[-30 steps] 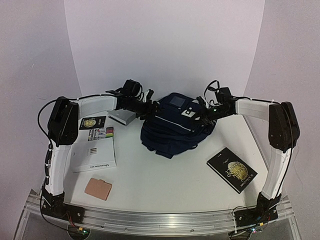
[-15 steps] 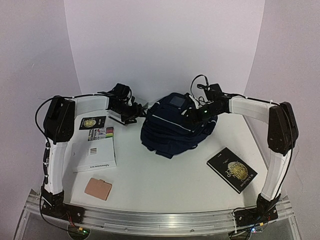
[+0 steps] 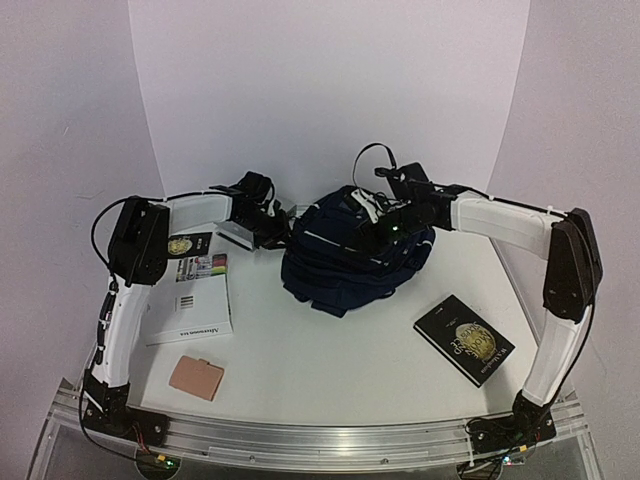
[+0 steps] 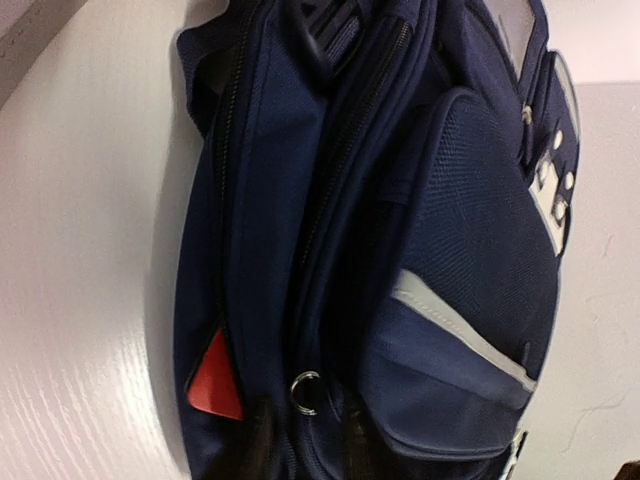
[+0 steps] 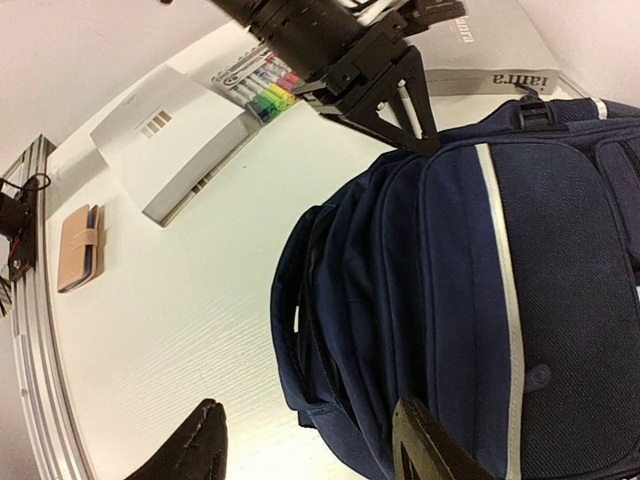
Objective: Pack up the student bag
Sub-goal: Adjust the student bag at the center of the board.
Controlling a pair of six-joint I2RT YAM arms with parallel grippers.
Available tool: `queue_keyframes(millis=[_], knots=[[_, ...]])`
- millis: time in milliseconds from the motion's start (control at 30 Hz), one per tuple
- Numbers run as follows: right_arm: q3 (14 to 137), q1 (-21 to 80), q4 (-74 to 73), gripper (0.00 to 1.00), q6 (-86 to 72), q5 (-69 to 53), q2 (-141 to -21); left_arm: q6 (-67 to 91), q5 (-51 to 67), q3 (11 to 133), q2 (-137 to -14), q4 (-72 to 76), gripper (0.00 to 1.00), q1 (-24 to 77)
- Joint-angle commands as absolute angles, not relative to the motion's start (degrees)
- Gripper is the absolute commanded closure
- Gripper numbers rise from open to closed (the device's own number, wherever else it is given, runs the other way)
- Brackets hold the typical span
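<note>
The student bag (image 3: 340,258), dark navy with a thin pale stripe, lies in the middle of the table. My left gripper (image 3: 282,232) is at its left edge. In the left wrist view its dark fingers (image 4: 262,440) pinch a fold of the student bag (image 4: 470,250) that carries a metal zip ring (image 4: 305,391); a red triangle (image 4: 216,382) shows in an open slit beside it. My right gripper (image 3: 377,213) hovers over the bag's top. It is open (image 5: 312,455), with the student bag (image 5: 470,330) below and nothing between its fingers.
Left of the bag lie a white booklet (image 3: 190,306), a marker set (image 3: 203,266), a black card with a gold emblem (image 3: 185,244) and a grey box (image 3: 240,235). A tan wallet (image 3: 196,377) sits front left. A black book with a gold emblem (image 3: 464,339) lies front right.
My left gripper has moved down at the bag's edge and closed on a fold. My right gripper has opened and shifted left over the bag's top.
</note>
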State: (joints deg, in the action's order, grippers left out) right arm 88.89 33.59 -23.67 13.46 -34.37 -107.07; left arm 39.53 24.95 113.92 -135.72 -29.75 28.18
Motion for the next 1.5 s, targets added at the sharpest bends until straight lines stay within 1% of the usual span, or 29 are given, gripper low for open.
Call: queue_keyframes(millis=[0, 33, 67, 233, 367, 567, 733, 767, 800, 833, 867, 933, 1000, 1167, 1300, 1367, 1400, 1433, 1467], knots=[[88.5, 35.1, -22.6, 0.45, 15.6, -33.6, -104.9, 39.7, 27.8, 117.6, -134.2, -29.3, 0.96, 29.4], [88.4, 35.5, -22.3, 0.45, 15.6, -33.7, -104.7, 40.3, 27.9, 117.6, -133.4, -29.0, 0.99, 29.4], [88.2, 35.9, -22.0, 0.46, 15.6, -33.8, -104.5, 40.7, 28.7, 117.4, -132.4, -27.9, 1.00, 29.5], [86.1, 38.5, -19.1, 0.46, 14.4, -32.8, -103.6, 44.8, 30.0, 116.9, -128.5, -23.5, 1.00, 29.5], [84.1, 39.8, -15.4, 0.49, 13.4, -29.4, -103.6, 48.4, 30.6, 115.6, -126.6, -20.2, 1.00, 29.6], [84.8, 41.3, -12.3, 0.50, 12.4, -26.3, -105.4, 53.1, 31.2, 113.6, -124.8, -15.4, 1.00, 29.5], [86.0, 44.2, -8.7, 0.58, 12.0, -17.9, -108.7, 56.9, 33.2, 114.9, -124.3, -12.0, 1.00, 29.5], [86.5, 44.2, -8.2, 0.57, 11.8, -16.0, -109.8, 57.2, 33.3, 115.2, -124.2, -11.7, 1.00, 29.6], [87.0, 44.2, -7.9, 0.54, 11.9, -14.3, -110.9, 57.4, 33.4, 115.5, -124.0, -11.5, 1.00, 29.5], [87.5, 44.2, -7.8, 0.47, 12.2, -13.0, -112.2, 57.6, 33.4, 115.8, -123.9, -11.4, 1.00, 29.6], [88.0, 44.2, -7.8, 0.44, 12.5, -12.4, -113.1, 57.9, 33.6, 115.8, -123.7, -11.2, 1.00, 29.5], [88.2, 44.1, -7.8, 0.40, 13.3, -13.2, -114.6, 58.2, 33.7, 115.9, -123.6, -10.8, 1.00, 29.6], [88.4, 44.1, -7.4, 0.39, 13.2, -14.0, -115.9, 58.1, 34.2, 115.8, -123.7, -10.9, 1.00, 29.5], [91.5, 44.1, -6.3, 0.37, 12.8, -9.4, -121.9, 57.7, 34.7, 114.0, -123.6, -11.1, 1.00, 29.5], [93.7, 44.0, -5.3, 0.38, 13.1, -10.1, -124.5, 57.6, 35.3, 112.8, -123.4, -10.6, 1.00, 29.5], [95.0, 44.0, -5.3, 0.39, 12.9, -10.1, -125.7, 57.7, 35.5, 112.6, -123.4, -10.5, 1.00, 29.6], [95.2, 44.0, -5.3, 0.44, 13.2, -10.2, -126.1, 57.6, 35.6, 112.6, -123.4, -10.5, 1.00, 29.6], [95.2, 44.0, -5.3, 0.50, 13.7, -10.3, -126.4, 57.6, 35.6, 112.5, -123.4, -10.5, 1.00, 29.6], [95.1, 44.0, -5.3, 0.67, 14.1, -10.6, -126.3, 57.5, 35.6, 112.4, -123.4, -10.7, 1.00, 29.5]])
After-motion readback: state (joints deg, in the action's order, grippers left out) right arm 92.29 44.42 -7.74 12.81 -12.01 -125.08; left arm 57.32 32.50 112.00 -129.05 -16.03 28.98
